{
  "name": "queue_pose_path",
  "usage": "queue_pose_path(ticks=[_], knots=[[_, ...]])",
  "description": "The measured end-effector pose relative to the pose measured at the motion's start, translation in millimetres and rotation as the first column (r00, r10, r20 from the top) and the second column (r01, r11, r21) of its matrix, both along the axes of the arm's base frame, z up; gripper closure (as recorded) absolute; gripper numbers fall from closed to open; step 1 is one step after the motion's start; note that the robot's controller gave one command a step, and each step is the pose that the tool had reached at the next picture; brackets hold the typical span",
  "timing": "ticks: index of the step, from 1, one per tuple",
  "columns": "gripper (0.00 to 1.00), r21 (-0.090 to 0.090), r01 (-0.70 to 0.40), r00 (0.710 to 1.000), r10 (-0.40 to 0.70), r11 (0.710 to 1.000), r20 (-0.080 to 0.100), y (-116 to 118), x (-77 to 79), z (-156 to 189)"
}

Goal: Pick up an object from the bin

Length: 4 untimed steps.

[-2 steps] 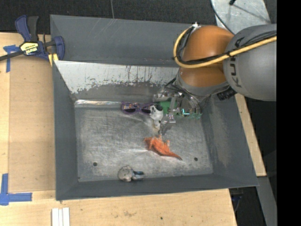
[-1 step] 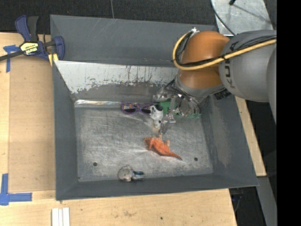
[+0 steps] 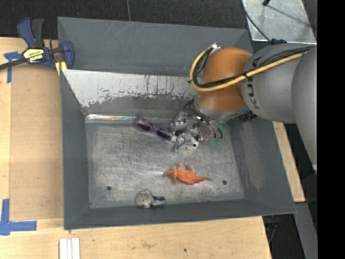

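The tool (image 3: 186, 134) is down low at the far right of the bin (image 3: 75, 161), right at the end of a slim purple thing (image 3: 150, 126) lying along the far wall. That looks like the likely target, simply because it's closest. Clenched or released? I cannot tell; the orange wrist cover (image 3: 223, 85) looms over it. An orange lizard-like toy (image 3: 186, 175) lies nearer, clear of the tool, and a small grey-and-blue piece (image 3: 144, 199) rests by the near wall.
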<state>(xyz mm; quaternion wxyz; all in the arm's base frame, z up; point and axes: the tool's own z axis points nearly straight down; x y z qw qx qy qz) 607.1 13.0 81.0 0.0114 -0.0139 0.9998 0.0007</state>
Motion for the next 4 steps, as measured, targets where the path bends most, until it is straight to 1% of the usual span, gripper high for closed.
queue_pose_path(ticks=[1, 2, 3, 4], knots=[[1.0, 0.0, 0.0, 1.0, 0.0, 1.0, 0.0, 0, 0.0, 0], [1.0, -0.002, -0.001, 1.0, 0.001, 1.0, -0.026, 6, -0.5, 39], [1.0, -0.001, 0.007, 1.0, -0.007, 1.0, -0.013, 11, 9.1, 77], [1.0, -0.002, 0.059, 0.998, -0.059, 0.998, -0.028, 18, -23.5, 112]])
